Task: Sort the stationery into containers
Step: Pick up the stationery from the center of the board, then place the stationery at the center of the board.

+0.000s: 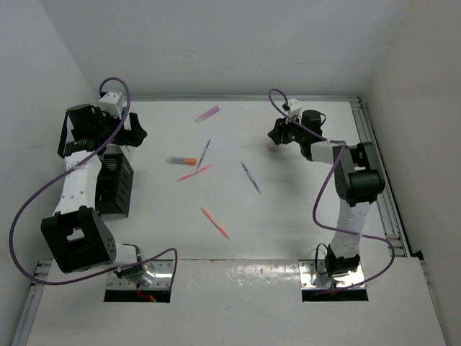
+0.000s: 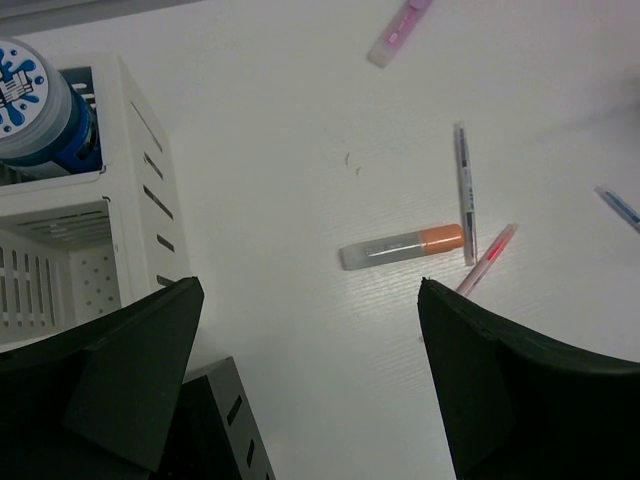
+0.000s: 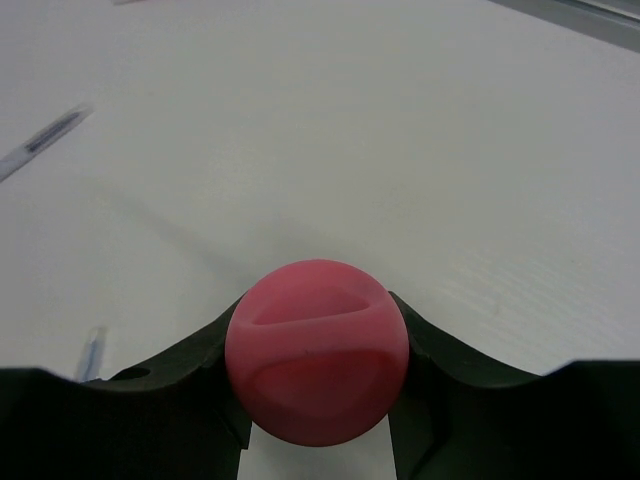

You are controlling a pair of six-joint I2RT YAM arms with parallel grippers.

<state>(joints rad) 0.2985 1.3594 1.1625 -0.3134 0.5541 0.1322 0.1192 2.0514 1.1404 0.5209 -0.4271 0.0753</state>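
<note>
worktop (image 1: 302,216) left edge: white organiser (image 2: 135,200) and black organiser (image 1: 119,180) block your path | centre: scattered pens (image 1: 215,223) lie well apart, you pass between | right: round pink object is in your right gripper

White table (image 1: 288,231) fills the centre, matte, with faint grain showing in the wrist views. Plain white walls box it in: back wall (image 1: 238,43) at 12 o'clock, left wall (image 1: 29,86) at 9, right wall (image 1: 425,108) at 3, and a grey metal rail (image 1: 379,173) runs along the table edge at 3 o'clock. At 6 o'clock a left plate (image 1: 164,272) and a right plate (image 1: 308,277), both shiny metal, sit at the near edge, set into a white ledge (image 1: 238,303).
</note>
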